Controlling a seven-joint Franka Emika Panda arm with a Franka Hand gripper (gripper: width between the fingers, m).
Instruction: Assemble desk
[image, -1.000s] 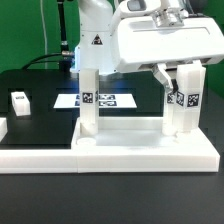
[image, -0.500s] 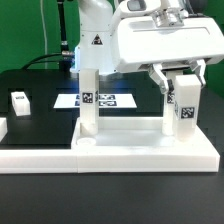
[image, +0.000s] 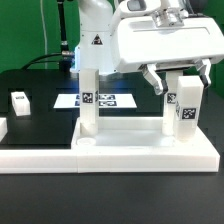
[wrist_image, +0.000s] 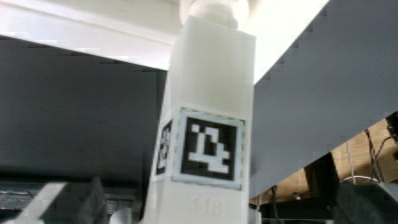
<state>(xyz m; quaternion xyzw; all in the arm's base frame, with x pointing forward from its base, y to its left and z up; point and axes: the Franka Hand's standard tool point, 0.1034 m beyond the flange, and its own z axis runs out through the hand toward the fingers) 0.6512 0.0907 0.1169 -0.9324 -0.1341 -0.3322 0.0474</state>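
Exterior view: I see tabletop (image: 140, 150) lying flat at front, leg (image: 185, 112) upright on it toward exterior view's right. Gripper (image: 182, 82) straddles leg top, jaws spread wide, grasping nothing.

Wrist view: leg (wrist_image: 210, 90) fills centre, tag (wrist_image: 205, 150) facing camera.

I judge plastic light, stiff, smooth. Best hold is on flat sides near top.

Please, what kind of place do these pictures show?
Most likely a robotics laboratory bench. A robot arm stands over a black table in front of a green backdrop, the marker board lies on the table, and the white desk legs carry square tags.
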